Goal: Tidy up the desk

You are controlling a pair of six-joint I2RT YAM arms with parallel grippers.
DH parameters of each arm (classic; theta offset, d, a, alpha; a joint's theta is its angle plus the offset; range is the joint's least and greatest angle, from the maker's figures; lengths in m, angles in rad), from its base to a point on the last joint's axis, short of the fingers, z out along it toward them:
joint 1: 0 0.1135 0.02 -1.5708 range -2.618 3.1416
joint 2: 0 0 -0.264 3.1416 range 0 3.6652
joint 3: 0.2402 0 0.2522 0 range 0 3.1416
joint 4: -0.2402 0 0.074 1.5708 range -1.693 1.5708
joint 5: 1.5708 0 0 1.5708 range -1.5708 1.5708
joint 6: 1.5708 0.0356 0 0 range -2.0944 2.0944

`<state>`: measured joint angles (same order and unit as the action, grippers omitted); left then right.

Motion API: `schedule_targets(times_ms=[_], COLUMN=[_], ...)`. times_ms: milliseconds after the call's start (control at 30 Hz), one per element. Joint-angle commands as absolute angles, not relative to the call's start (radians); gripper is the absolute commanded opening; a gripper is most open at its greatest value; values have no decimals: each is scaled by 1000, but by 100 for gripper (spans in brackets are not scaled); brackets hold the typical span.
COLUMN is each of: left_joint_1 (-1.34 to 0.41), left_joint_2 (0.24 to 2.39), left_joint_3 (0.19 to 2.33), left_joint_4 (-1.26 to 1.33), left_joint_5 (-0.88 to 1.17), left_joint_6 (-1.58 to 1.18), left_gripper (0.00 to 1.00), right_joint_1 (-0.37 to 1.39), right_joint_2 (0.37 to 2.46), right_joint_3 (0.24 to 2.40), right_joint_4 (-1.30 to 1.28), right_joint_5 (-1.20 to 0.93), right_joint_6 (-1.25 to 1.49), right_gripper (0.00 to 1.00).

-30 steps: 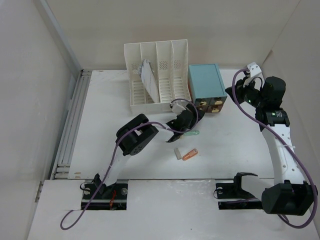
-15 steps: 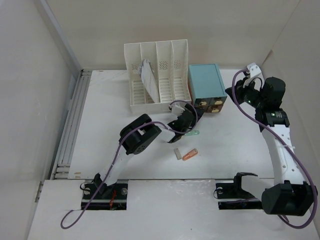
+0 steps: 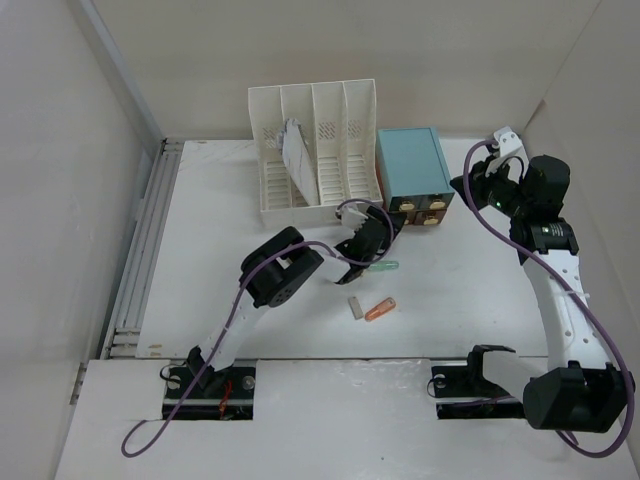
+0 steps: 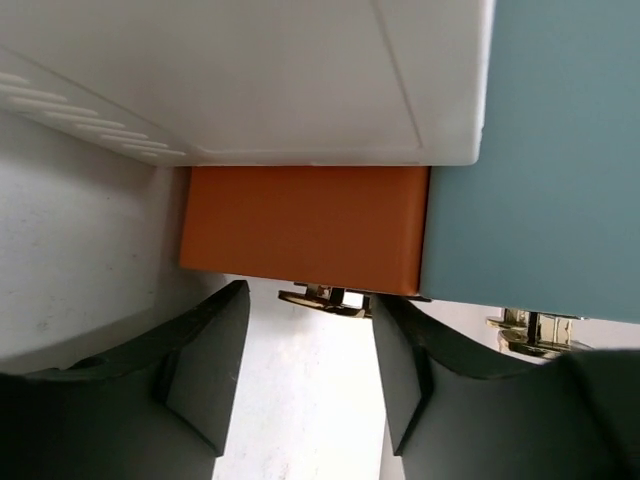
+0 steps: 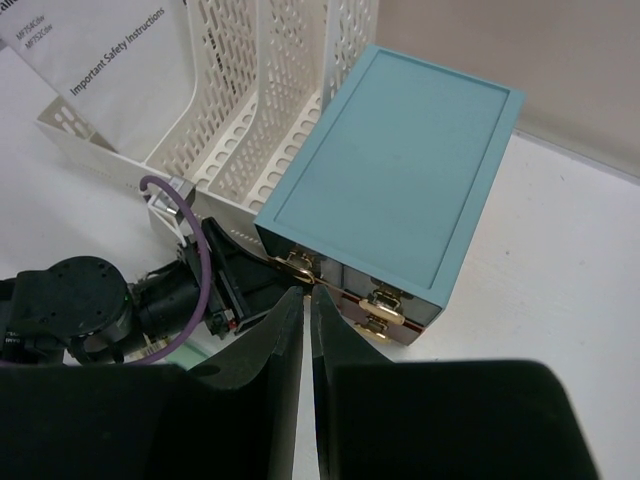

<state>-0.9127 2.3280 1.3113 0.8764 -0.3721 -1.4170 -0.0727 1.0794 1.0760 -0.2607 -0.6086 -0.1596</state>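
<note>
The white desk (image 3: 215, 230) holds a light-blue drawer box (image 3: 412, 165) at the back. My left gripper (image 3: 383, 230) is open just in front of the box's lower left drawer. In the left wrist view its jaws (image 4: 308, 305) flank a brass handle (image 4: 325, 298) on the orange drawer front (image 4: 305, 235) without touching it. My right gripper (image 3: 468, 186) is shut and empty, raised beside the box's right side. In the right wrist view it (image 5: 308, 292) points at the box's front (image 5: 390, 300).
A white slotted file rack (image 3: 315, 140) with a booklet (image 3: 295, 150) stands left of the box. A green pen (image 3: 384, 266), a grey eraser (image 3: 354, 306) and an orange piece (image 3: 380, 309) lie mid-desk. A grey rail (image 3: 140, 250) runs along the left edge. White walls enclose the desk.
My left gripper has edged a little closer to the drawer box front. The right arm has barely moved.
</note>
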Motion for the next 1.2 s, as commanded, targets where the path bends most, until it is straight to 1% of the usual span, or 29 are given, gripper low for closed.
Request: schedule_targets(times_ms=[0,233,400,767,1033,1100,1167], left_joint_1=[-888,-888,-897,-954,-986,-997,-997], left_joint_2=[2332,2332,2310,2261,2232,2211,2210], left_joint_3=[1371,1381,1315,1169,1112,1103,1103], left_joint_4=[927,939,986,1086,1115,1115,1115], left_joint_5=[-410,-391,-380,-351,-328,-328,-328], left_joint_6=[-1417,-1417,-1417,-1408,-1390,-1390,-1379], left_gripper=[47,30,26,25,25,26,32], right_joint_1=[-78,-78,-78,-78,-78,-78,-78], right_joint_2=[1057,1057,1057,1057,1066,1066,1066], right_joint_3=[1075,1075,1075,1066,1066,1066,1066], right_joint_4=[-212,-212,-212,-212,-202,-202,-202], right_joint_5=[-603,-603,-603,-612,-612,-612,-612], right_joint_6=[-144,-144,-144,-144,-144,-144,-144], right_gripper=[13,13,13,13,13,13,13])
